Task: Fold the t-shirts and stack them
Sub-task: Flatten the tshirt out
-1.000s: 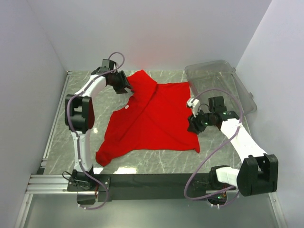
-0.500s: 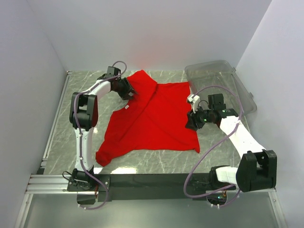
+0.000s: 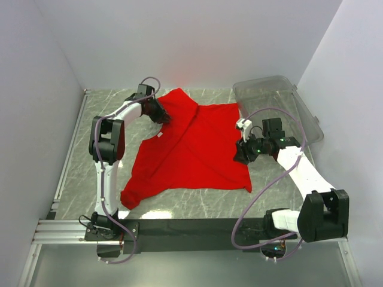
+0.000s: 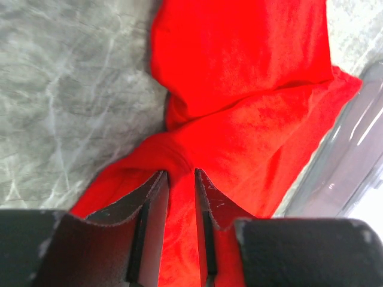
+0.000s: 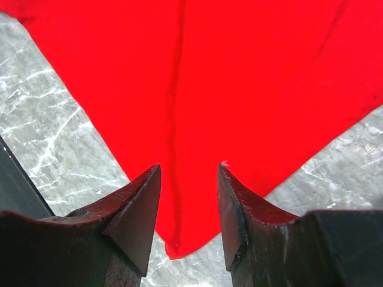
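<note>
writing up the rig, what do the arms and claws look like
The left arm and right arm both have white links, bulky black joints and a mauve-grey cable looping alongside. The left claw and right claw each have two dark wedge-shaped fingers with scuffed edges.

**What I Am Made Of**

My left arm (image 3: 122,109) and right arm (image 3: 302,170) share one build: smooth white shell links between bulky black joint housings. A thin mauve-grey cable (image 3: 257,199) loops loosely along each arm, from wrist to base. Both bases are mounted on a black crossbar (image 3: 191,233), which meets a silver metal rail (image 3: 60,230). Small green lights glow at my right wrist and base.

My left gripper (image 4: 179,176) has two flat black fingers (image 4: 149,206) with straight inner faces, scuffed and speckled pale along the edges. My right gripper (image 5: 188,170) ends in black fingers (image 5: 137,209) that taper to blunt points, their edges worn grey. A small white block (image 3: 242,126) sits beside it.
</note>
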`<state>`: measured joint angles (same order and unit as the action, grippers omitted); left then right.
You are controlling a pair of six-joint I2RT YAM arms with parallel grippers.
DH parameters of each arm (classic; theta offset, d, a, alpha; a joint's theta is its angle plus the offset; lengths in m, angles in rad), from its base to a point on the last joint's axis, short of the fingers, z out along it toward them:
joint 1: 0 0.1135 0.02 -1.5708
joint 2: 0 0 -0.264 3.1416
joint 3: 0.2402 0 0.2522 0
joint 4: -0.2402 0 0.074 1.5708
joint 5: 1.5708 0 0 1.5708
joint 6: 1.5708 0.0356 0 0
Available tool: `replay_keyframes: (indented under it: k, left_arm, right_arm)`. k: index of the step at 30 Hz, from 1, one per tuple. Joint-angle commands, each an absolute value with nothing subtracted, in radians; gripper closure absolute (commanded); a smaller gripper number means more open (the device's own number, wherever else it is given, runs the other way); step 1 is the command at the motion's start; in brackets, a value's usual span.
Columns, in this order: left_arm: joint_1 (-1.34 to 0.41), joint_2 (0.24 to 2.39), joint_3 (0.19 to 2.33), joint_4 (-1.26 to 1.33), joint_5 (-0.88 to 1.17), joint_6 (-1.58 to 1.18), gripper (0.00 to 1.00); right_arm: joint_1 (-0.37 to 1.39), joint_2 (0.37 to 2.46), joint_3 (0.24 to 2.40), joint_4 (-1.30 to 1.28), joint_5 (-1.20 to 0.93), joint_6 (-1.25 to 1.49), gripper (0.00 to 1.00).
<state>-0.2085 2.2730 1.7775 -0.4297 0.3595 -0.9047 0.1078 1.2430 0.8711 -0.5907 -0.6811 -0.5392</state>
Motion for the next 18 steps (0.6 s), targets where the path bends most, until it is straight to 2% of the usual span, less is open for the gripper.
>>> replay_keyframes:
  k: [1,3,5,7,14,18]
  left_arm:
    - [-0.209,2.293,1.783,-0.416,0.316,-0.896,0.71]
    - [-0.207,2.295,1.779,-0.413,0.313,-0.893,0.71]
    - [-0.207,2.293,1.772,-0.388,0.318,-0.893,0.83]
    - [-0.206,2.293,1.763,-0.377,0.330,-0.897,0.99]
    - [-0.161,2.232,1.694,-0.334,0.316,-0.899,0.99]
    - [-0.081,2.111,1.559,-0.276,0.269,-0.911,0.99]
  right_arm:
    - [0.103,1.212,0.890,-0.569,-0.700,-0.535,0.50]
    - [0.101,1.210,0.890,-0.571,-0.701,-0.538,0.50]
    - [0.101,1.209,0.890,-0.571,-0.703,-0.538,0.50]
    - [0.101,1.207,0.891,-0.572,-0.703,-0.538,0.50]
    - [0.100,1.197,0.881,-0.572,-0.693,-0.543,0.50]
    - [0.101,1.183,0.864,-0.571,-0.689,-0.546,0.50]
